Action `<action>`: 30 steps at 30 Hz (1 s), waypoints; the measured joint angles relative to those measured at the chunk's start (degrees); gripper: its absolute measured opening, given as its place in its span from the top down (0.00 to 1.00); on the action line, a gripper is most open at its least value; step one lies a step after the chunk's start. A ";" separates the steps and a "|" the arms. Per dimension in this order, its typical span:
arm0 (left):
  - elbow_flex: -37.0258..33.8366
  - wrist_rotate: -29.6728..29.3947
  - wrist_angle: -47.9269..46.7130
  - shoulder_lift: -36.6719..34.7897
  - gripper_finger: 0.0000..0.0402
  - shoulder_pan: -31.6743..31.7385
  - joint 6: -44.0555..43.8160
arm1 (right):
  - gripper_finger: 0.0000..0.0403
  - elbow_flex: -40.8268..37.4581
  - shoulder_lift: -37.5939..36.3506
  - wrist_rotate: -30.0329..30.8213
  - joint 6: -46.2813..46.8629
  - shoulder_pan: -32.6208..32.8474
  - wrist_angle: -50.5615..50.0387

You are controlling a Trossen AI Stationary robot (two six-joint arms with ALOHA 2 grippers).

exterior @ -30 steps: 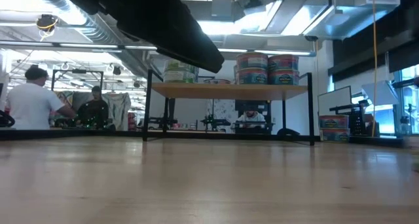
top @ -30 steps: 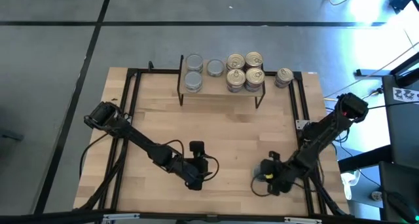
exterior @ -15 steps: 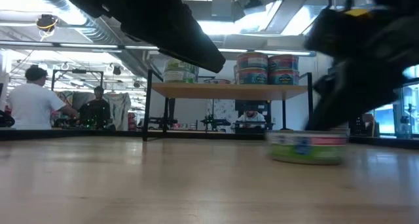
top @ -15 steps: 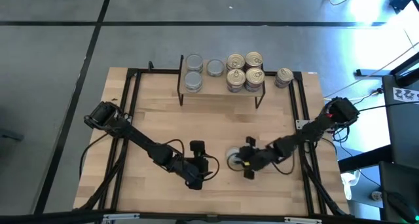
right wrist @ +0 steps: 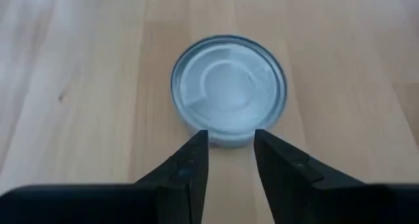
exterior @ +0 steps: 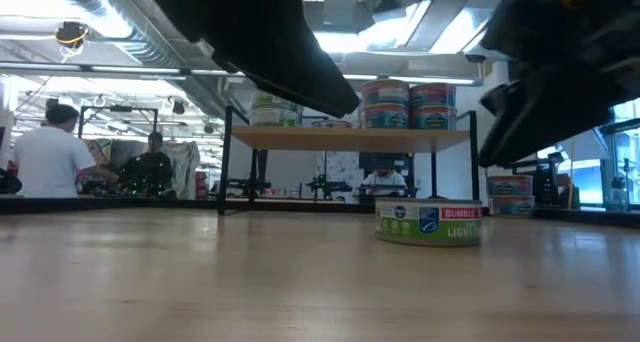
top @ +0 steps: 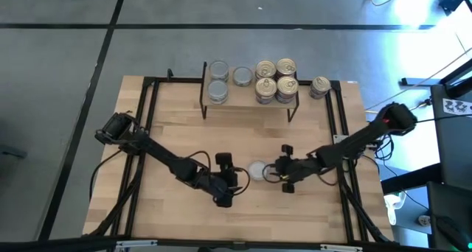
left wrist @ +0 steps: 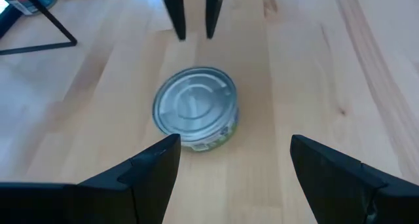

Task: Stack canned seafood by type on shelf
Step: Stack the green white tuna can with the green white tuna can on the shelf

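So the short round silver-lidded tin (top: pixel 257 170) sits flat on the light wooden tabletop (top: pixel 169 127), right between the two grippers. The left gripper (top: pixel 234 180) has its jaws spread wide, tin just ahead of them, not touching. The right gripper (top: pixel 279 171) has its jaws narrow but apart, tips right at the tin's edge, gripping nothing. Back on the small light-wood shelf with black legs (top: pixel 247 97): three silver-lidded tins and four gold-lidded ones; another gold-lidded tin (top: pixel 319 86) stands beside it.

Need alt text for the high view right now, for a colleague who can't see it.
A silver-lidded tin sits on the table between the open left pincer and the right pincer, neither holding it. At the far edge, a small shelf carries more tins.
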 joint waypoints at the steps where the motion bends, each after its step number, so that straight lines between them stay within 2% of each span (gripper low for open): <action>1: 0.00 0.00 0.06 0.00 0.29 0.26 -0.02 | 0.69 -1.73 -1.19 0.35 -0.32 0.36 1.35; 4: 0.00 0.00 0.09 0.00 0.29 1.33 -0.79 | 0.69 -7.84 -2.70 1.49 -0.96 0.26 11.59; 8: 0.00 -0.01 0.22 0.00 0.29 2.81 -2.48 | 0.69 -15.74 -1.11 2.24 -3.37 -1.47 31.88; 12: 0.00 0.00 0.51 0.00 0.29 4.21 -3.33 | 0.69 -19.08 2.06 2.46 -4.09 -3.44 41.85; 20: 0.00 0.00 0.80 0.00 0.29 5.89 -3.40 | 0.69 -18.98 8.84 2.70 -6.21 -5.12 46.31; 30: 0.00 0.00 0.96 0.00 0.29 5.89 -3.44 | 0.69 -18.95 9.05 3.09 -6.20 -5.06 45.53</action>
